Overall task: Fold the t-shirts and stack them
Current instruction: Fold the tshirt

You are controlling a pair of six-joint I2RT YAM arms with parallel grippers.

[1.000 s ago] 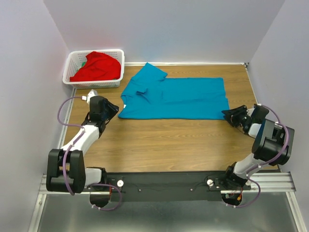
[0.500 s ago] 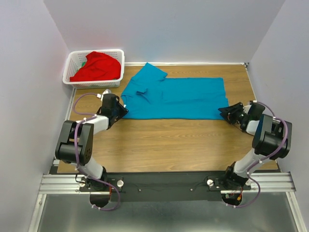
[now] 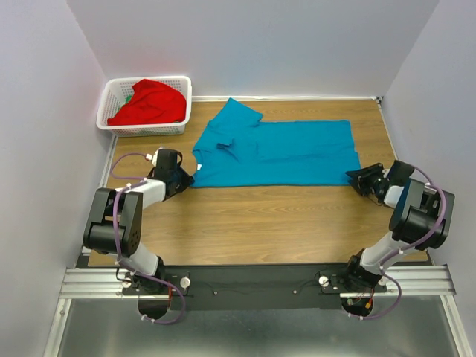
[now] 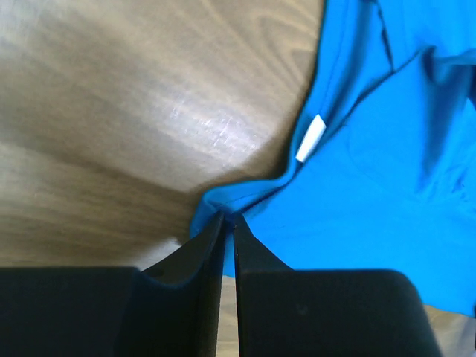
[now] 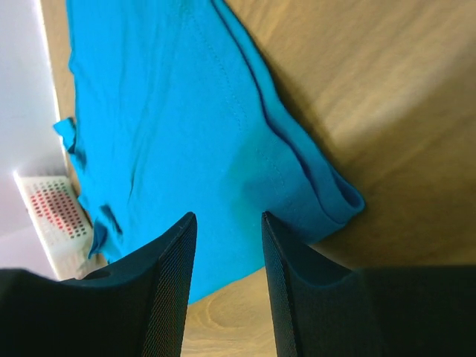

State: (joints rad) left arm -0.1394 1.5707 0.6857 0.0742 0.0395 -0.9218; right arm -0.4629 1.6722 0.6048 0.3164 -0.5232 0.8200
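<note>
The teal-blue t-shirt (image 3: 282, 152) lies spread flat across the far half of the wooden table, with its collar end to the left. My left gripper (image 3: 186, 177) is shut on its near left corner, and the left wrist view (image 4: 228, 217) shows the cloth (image 4: 372, 186) pinched at the fingertips. My right gripper (image 3: 355, 178) is open at the shirt's near right corner. In the right wrist view (image 5: 227, 219) its jaws stand apart over the hem (image 5: 163, 111). The bright red t-shirt (image 3: 149, 100) lies crumpled in the basket.
A white plastic lattice basket (image 3: 106, 111) stands at the far left corner against the walls; it also shows in the right wrist view (image 5: 44, 216). Grey walls close in the table on the left, back and right. Bare wood lies between the shirt and the arm bases.
The teal shirt has shifted a little to the right. My left gripper reached its near left corner and closed on it. My right gripper drew back slightly to the right.
</note>
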